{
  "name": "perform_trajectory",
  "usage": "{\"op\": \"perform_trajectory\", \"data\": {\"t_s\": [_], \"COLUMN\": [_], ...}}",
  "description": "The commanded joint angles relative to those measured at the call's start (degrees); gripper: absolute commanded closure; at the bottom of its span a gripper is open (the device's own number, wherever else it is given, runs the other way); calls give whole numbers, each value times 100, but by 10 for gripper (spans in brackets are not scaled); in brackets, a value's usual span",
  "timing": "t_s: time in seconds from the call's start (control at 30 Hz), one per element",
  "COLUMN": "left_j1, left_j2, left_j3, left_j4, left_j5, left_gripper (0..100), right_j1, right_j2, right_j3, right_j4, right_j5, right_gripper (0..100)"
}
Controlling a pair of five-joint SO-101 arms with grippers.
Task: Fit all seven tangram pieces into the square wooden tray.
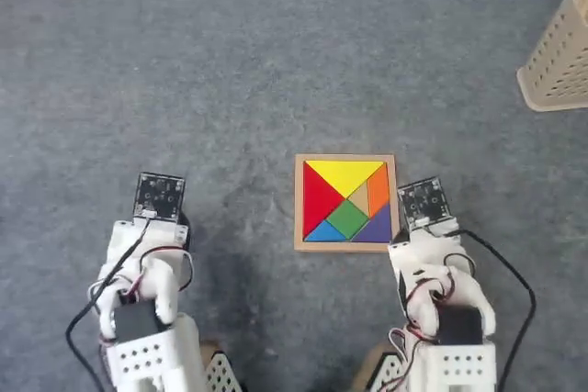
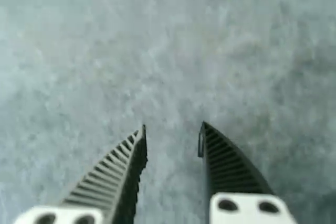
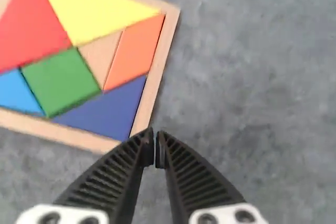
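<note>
The square wooden tray point(image 1: 299, 204) lies mid-table, holding a yellow triangle point(image 1: 344, 175), red triangle point(image 1: 318, 199), green square point(image 1: 348, 218), orange piece point(image 1: 378, 188), tan triangle point(image 1: 359, 197), light blue triangle point(image 1: 322, 232) and dark blue triangle point(image 1: 375, 230), flush together. In the right wrist view the tray point(image 3: 163, 59) sits just ahead of my right gripper point(image 3: 155, 139), which is shut and empty beside the tray's near right corner. My left gripper point(image 2: 172, 129) is open over bare carpet, well left of the tray. Both arms point(image 1: 152, 254) point(image 1: 427, 245) are moving, reaching in from the front edge.
A beige perforated basket point(image 1: 559, 52) stands at the far right edge. Grey carpet point(image 1: 184, 89) covers the whole table around the tray.
</note>
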Motion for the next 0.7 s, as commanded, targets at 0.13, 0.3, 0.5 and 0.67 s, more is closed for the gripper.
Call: {"op": "perform_trajectory", "data": {"t_s": [0.13, 0.3, 0.5, 0.67], "left_j1": [0, -44, -44, -158], "left_j2": [527, 352, 18, -158], "left_j3": [-22, -13, -13, -22], "left_j4": [-97, 149, 387, 615], "left_j5": [-62, -492, -703, -695], "left_gripper": [852, 984, 942, 716], "right_j1": [198, 725, 804, 813], "right_j2": [-110, -110, -110, -75], "right_j3": [114, 105, 105, 114], "right_j4": [391, 374, 374, 418], "right_j5": [105, 123, 360, 466], "right_gripper": [991, 991, 926, 720]}}
